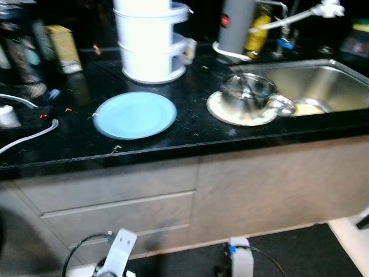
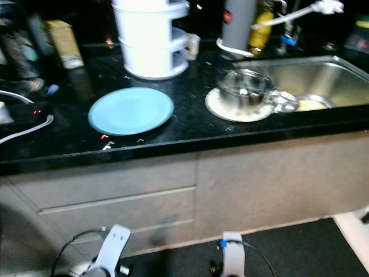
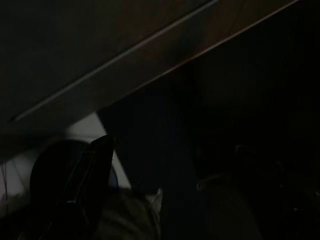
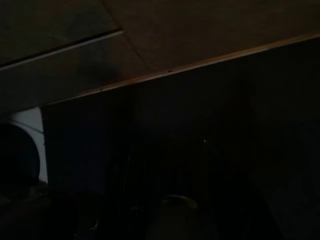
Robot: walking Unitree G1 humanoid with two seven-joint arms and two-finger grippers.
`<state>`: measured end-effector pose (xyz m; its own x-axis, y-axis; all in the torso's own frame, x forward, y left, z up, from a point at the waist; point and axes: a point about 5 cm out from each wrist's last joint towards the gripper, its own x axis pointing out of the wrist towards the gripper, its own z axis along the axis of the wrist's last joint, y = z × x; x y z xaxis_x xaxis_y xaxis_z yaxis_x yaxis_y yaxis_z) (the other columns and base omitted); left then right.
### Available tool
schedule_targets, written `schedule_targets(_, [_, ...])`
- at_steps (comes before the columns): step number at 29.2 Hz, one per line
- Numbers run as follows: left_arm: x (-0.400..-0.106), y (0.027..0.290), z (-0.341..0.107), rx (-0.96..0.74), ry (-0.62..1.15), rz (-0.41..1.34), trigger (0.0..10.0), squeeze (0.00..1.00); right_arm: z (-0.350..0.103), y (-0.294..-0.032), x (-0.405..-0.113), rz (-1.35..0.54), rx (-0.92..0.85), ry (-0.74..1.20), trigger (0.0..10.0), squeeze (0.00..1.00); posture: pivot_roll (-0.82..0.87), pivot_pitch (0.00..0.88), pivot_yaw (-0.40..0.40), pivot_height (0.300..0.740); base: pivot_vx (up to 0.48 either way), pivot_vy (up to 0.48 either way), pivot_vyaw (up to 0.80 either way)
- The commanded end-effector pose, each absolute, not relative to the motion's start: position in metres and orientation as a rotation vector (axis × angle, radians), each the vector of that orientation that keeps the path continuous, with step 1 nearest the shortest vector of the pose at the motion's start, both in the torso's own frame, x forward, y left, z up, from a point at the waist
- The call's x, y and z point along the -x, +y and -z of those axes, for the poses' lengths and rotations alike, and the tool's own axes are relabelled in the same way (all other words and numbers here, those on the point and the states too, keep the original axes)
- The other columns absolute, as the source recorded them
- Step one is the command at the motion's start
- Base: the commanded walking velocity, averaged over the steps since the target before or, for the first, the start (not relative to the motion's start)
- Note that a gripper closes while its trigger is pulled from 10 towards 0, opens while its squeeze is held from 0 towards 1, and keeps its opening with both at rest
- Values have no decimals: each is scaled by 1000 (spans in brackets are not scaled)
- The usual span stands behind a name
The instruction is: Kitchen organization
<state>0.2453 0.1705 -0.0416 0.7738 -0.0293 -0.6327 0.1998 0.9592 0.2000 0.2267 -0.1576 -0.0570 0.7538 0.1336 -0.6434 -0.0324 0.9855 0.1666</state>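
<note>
A light blue plate (image 1: 135, 114) lies flat on the black counter (image 1: 190, 130), left of centre. To its right a shiny steel pot (image 1: 248, 92) sits on a pale plate (image 1: 241, 111) at the sink's left rim. A small glass lid or dish (image 1: 281, 104) lies beside it. Both arms hang idle low in front of the cabinet, the left arm (image 1: 118, 254) and the right arm (image 1: 241, 259). The wrist views are very dark, with only cabinet edges and dark floor to be made out.
A steel sink (image 1: 323, 86) fills the counter's right end, with a white tap (image 1: 300, 16) above it. A tall white stacked container (image 1: 151, 40), a grey cylinder (image 1: 233, 26), a yellow bottle (image 1: 258, 32) and a carton (image 1: 63, 49) stand at the back. White cables (image 1: 29, 135) lie at left. Drawer fronts (image 1: 115, 210) are below.
</note>
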Motion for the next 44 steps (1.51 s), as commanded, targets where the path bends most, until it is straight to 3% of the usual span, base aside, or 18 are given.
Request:
schedule_targets(1, [-238, 179, 46, -263, 687, 91, 10000, 0, 61, -146, -222, -132, -148, 733, 10000, 0, -19, 138, -16, 740, 0, 0, 0])
schedule_targets(17, [-231, 191, 49, -235, 688, 17, 10000, 0, 66, -141, -214, -157, -139, 769, 10000, 0, -2, 134, -34, 740, 0, 0, 0])
schedule_targets(44, [-236, 182, 47, -223, 672, 51, 10000, 0, 67, -146, -212, -114, -168, 772, 10000, 0, -2, 137, -31, 740, 0, 87, 0])
